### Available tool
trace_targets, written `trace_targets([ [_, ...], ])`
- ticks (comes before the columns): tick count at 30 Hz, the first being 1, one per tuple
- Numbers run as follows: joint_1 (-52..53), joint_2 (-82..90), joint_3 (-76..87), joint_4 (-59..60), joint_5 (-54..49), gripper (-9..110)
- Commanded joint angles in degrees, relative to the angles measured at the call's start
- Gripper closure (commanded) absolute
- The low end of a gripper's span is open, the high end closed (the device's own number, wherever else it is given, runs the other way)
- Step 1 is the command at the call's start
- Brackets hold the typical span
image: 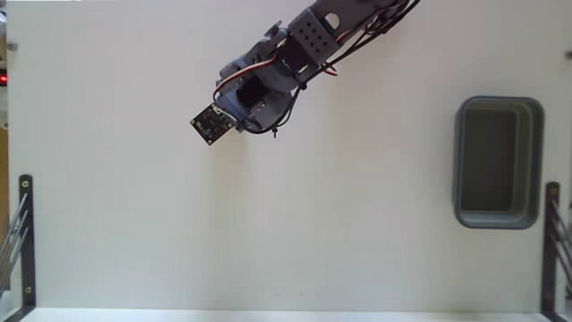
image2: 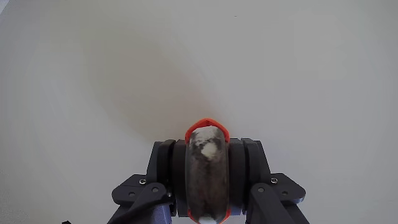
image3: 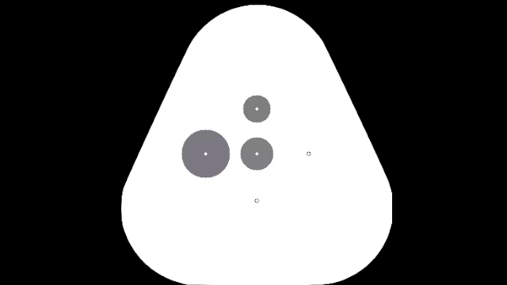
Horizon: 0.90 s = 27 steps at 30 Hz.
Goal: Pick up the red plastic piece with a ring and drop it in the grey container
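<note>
White table (image: 268, 233), then grey container (image: 498, 163) at right edge in fixed view, well apart from my arm (image: 313, 40) up top. My gripper (image2: 207, 140) is clamped on the red piece (image2: 207, 122); its orange rim pokes past my fingertips in wrist view.

Desk (image: 134, 224): smooth matt white top, no visible grain, upper left to bottom in fixed view. Grey container (image: 536, 161) at right: dark moulded plastic, dull satin rim. End effector (image2: 208, 134) in wrist view: matt blue-grey plastic brackets, black matt blocks, a scuffed grey pad with white wear marks. Red plastic piece with a ring (image2: 207, 122): orange-red plastic, smooth, slight sheen.
</note>
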State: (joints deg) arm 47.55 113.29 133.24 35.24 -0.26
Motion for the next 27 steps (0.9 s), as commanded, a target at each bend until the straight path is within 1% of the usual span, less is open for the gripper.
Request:
trace_targets([
  [1, 1.1, 0.83, 0.32, -0.28, 0.26, 72],
  [14, 1.1, 0.83, 0.32, -0.28, 0.26, 75],
  [27, 1.1, 0.83, 0.32, -0.28, 0.26, 75],
])
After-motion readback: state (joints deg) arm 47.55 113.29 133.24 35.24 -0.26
